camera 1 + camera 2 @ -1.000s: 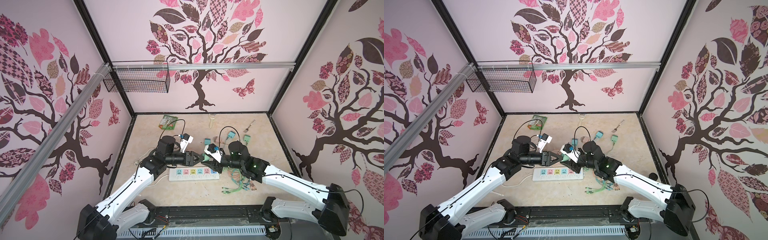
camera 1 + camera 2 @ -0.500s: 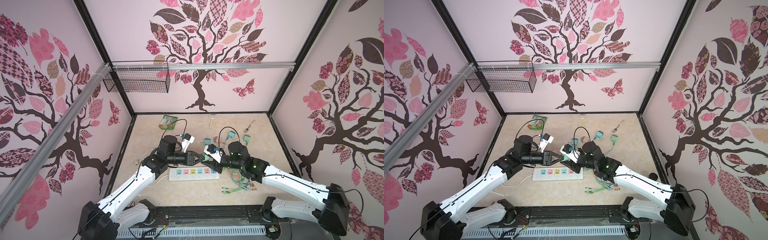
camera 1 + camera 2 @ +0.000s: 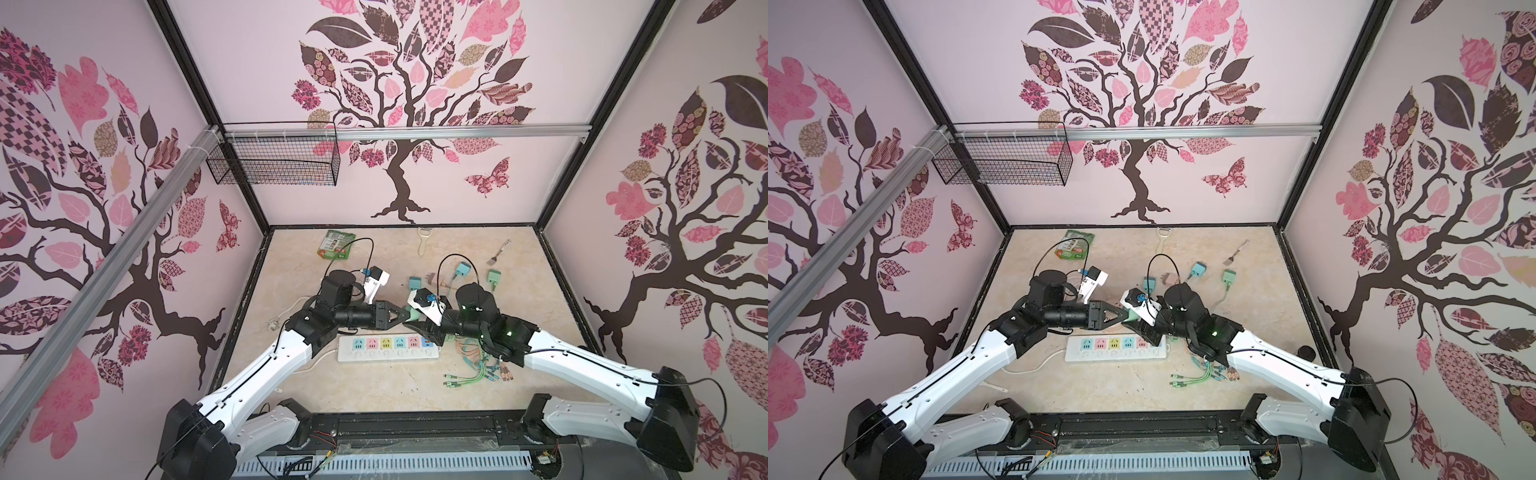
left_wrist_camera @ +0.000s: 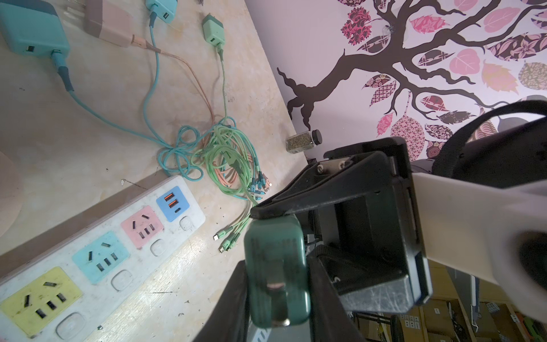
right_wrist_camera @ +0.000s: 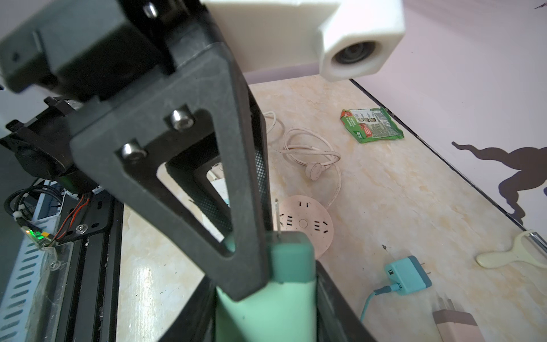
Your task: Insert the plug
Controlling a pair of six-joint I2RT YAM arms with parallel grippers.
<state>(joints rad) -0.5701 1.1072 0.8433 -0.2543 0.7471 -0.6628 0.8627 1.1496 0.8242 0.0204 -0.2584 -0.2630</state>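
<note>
The left claw [image 3: 404, 317] has advanced to meet the right claw [image 3: 420, 323], and its jaws have narrowed. Both claws clench the plug [image 4: 276, 266], a smooth two-tone green block with rounded corners and metal prongs. It is held off the marbled beige worktop [image 3: 374, 390], just beyond the power strip [image 3: 388, 348]. Print on the plug face is too blurred to read. The strip is white plastic with pastel socket panels. A cable tangle [image 3: 473, 365] lies beside its USB end.

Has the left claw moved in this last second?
Yes. The left gripper has edged slightly right, toward the green plug, judged against the power strip, which stayed put.
</note>
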